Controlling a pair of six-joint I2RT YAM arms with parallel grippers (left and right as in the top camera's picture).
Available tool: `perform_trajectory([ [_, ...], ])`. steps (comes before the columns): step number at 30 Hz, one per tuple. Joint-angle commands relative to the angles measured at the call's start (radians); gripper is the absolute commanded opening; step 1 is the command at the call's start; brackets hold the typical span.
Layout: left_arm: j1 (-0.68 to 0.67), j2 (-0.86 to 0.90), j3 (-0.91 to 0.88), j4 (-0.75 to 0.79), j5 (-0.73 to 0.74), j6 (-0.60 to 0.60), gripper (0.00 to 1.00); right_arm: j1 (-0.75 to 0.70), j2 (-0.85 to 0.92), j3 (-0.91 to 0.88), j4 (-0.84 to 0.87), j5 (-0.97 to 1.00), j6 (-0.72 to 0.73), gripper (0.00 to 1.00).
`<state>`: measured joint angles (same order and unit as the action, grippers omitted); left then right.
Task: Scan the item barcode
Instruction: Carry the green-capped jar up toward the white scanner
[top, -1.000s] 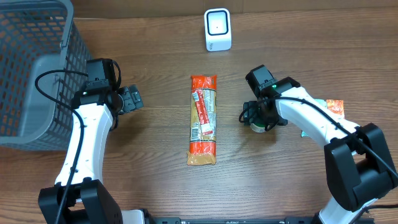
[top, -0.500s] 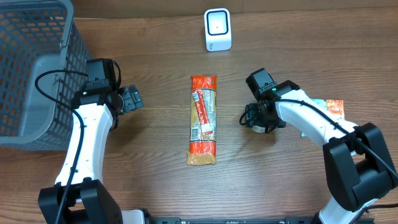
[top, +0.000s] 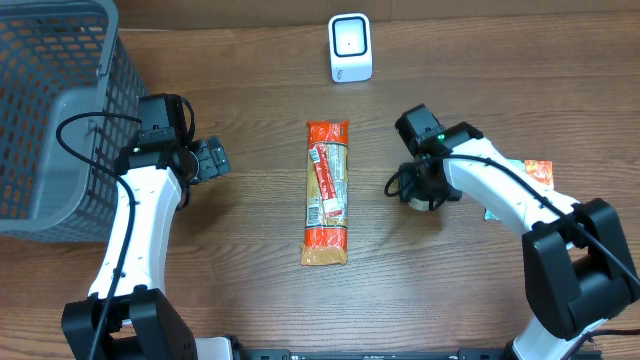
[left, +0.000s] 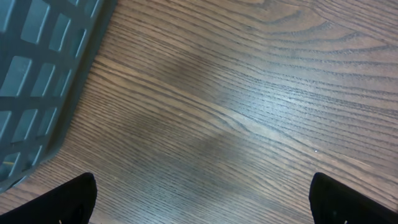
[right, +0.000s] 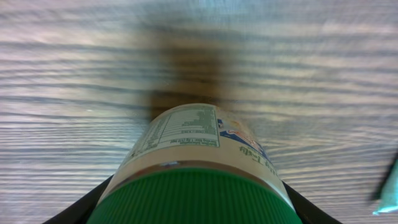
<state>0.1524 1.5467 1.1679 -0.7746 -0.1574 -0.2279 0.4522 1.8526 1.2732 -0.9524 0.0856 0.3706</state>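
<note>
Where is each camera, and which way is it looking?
Overhead: above the table, looking straight down; left arm, right arm, basket, scanner and packet show.
Left wrist: on the left arm, facing down at wood and the basket's corner; fingertips of the open left gripper show.
Right wrist: on the right arm, facing down over the green-lidded jar; fingers of the right gripper flank it.
Shared: overhead and right wrist see the jar.
</note>
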Motion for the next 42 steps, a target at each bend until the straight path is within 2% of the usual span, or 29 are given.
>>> perform_trajectory([
  [1, -0.002, -0.016, 0.015, 0.0, 0.001, 0.022, 1.0, -0.002, -0.013, 0.113, -0.04, 0.017, -0.042, 0.32],
  [9, -0.002, -0.016, 0.015, 0.0, 0.001, 0.022, 1.0, -0.002, -0.013, 0.278, -0.142, -0.072, -0.117, 0.3],
  [20, -0.002, -0.016, 0.015, 0.0, 0.001, 0.022, 1.0, -0.003, 0.008, 0.657, -0.406, -0.142, -0.117, 0.34],
  [24, -0.002, -0.016, 0.015, 0.0, 0.001, 0.022, 0.99, -0.003, 0.033, 0.673, -0.438, -0.15, -0.118, 0.34],
  [30, -0.002, -0.016, 0.015, 0.0, 0.001, 0.022, 1.0, -0.003, 0.135, 0.671, -0.346, -0.152, -0.145, 0.31],
  [33, -0.002, -0.016, 0.015, 0.0, 0.001, 0.022, 1.0, -0.003, 0.187, 0.671, -0.238, -0.159, -0.171, 0.28],
  [42, -0.002, -0.016, 0.015, 0.0, 0.001, 0.022, 1.0, -0.003, 0.212, 0.673, 0.072, -0.138, -0.171, 0.28],
])
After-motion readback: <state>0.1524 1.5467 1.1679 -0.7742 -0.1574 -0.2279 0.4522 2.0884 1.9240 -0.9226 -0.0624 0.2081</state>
